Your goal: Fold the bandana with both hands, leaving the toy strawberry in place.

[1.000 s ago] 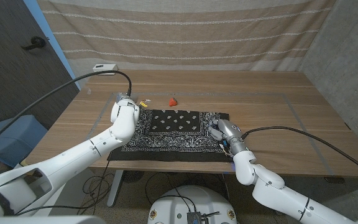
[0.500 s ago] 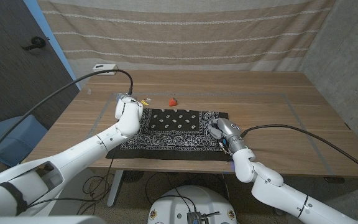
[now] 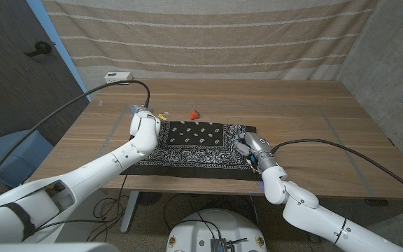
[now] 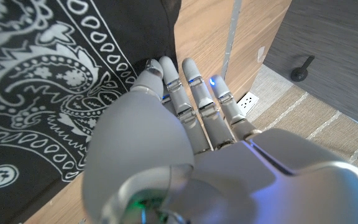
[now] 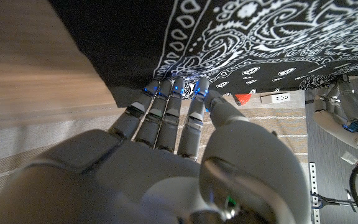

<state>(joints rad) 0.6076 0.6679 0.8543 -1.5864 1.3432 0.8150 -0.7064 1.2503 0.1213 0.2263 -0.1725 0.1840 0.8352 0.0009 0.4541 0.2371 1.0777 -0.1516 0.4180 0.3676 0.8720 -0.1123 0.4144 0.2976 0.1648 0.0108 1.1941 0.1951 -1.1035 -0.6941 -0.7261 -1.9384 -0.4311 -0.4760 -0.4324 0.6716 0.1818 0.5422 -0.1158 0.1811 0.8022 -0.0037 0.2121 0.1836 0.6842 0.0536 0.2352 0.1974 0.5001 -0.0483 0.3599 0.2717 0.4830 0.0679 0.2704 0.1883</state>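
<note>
Lying along the near half of the wooden table (image 3: 313, 133), the black cotton bandana with white paisley print (image 3: 198, 143) now looks as deep front to back as a second ago, its near edge not drawn toward the far one, so no fold seems underway. The right hand (image 3: 247, 146) pinches its right edge, fingers together on the cloth in the right wrist view. The left hand (image 3: 145, 122), having crept farther, has straight fingers touching the left edge; whether it grips, I cannot tell. Beyond, the small red toy strawberry (image 3: 194, 113) sits undisturbed.
</note>
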